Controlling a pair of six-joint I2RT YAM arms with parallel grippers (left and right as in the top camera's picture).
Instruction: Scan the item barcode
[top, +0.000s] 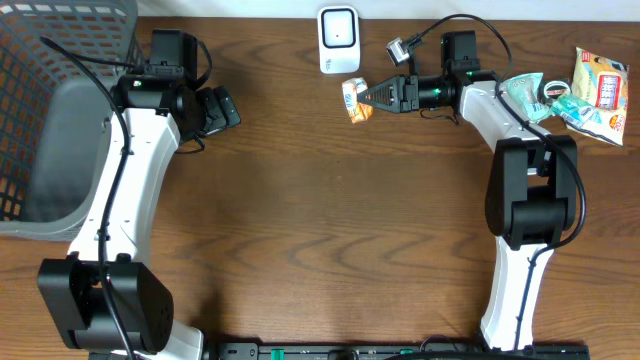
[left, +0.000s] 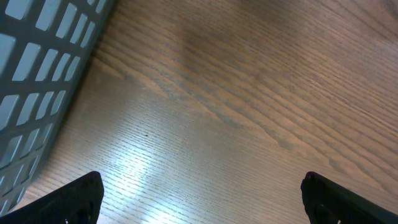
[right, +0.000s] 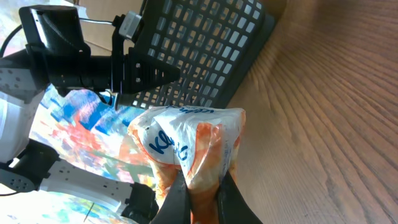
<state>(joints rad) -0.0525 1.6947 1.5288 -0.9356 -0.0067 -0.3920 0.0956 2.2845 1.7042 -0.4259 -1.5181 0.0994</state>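
The right gripper (top: 368, 97) is pinched tight on a small orange-and-white packet (top: 352, 100). It holds the packet in the upper middle of the overhead view, just below and a little right of the white scanner (top: 338, 38), near it but apart. From the right wrist camera the packet rises crumpled above the closed fingertips, with blue lettering on its white face. I can't make out a barcode on the side that shows.

The left gripper (top: 228, 108) sits in the upper left of the overhead view, jaws spread wide over the bare wooden table (left: 249, 93). Its two dark fingers (left: 74, 199) show only at the bottom corners of its own camera. A grey mesh basket (top: 40, 120) fills the left edge beside that arm. A few more snack bags (top: 598, 88) lie at the upper right.
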